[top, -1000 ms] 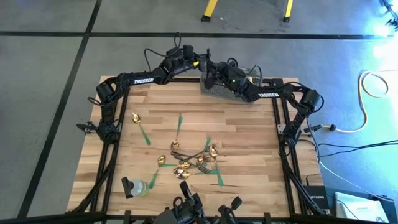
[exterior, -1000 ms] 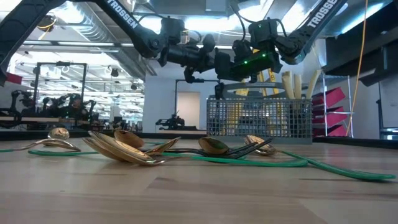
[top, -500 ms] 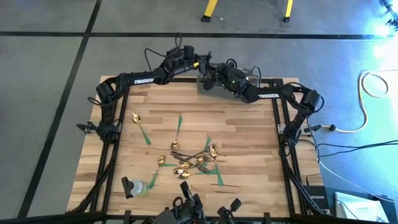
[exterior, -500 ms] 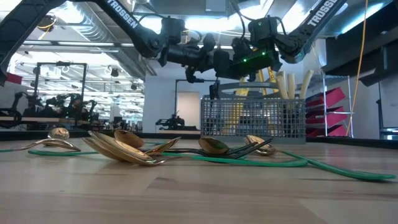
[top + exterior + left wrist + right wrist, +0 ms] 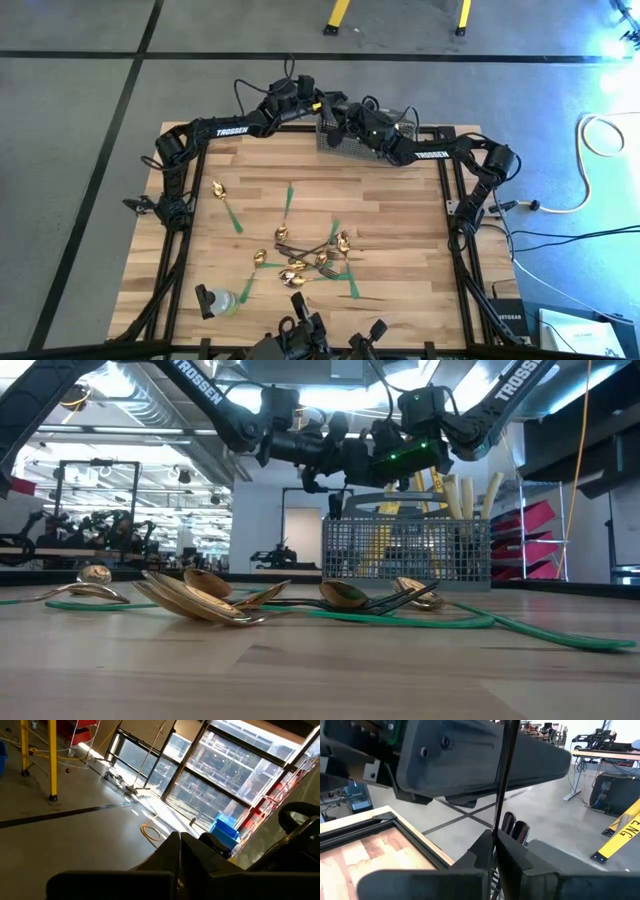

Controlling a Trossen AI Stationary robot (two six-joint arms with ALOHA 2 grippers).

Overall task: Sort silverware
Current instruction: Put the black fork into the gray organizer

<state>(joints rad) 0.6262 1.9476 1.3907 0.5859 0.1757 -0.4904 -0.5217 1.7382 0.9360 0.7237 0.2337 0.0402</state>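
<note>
- Where the butcher-block table (image 5: 400,230) shows bare wood, its surface is pale and striped, framed by dark rails at the edges.
- Silverware (image 5: 310,262) — shiny gold spoons with rounded bowls tangled with dark forks — lies heaped near the table's front middle; one lone spoon (image 5: 218,188) sits well apart toward the left side.
- Green handles of the cutlery cross the wood.
- Grey wire mesh basket (image 5: 405,548), a box of fine square grid, stands at the far edge; cream-handled knives (image 5: 470,495) stand upright inside it.
- Left gripper (image 5: 322,104) and right gripper (image 5: 340,116) meet above the basket's left end, both with jaws closed; whether either pinches anything cannot be told.
- A clear plastic bottle (image 5: 218,300) lies on its side near the front left corner.
- Both arms crowd the far edge — the wide middle of the table stays open around the heap.
</note>
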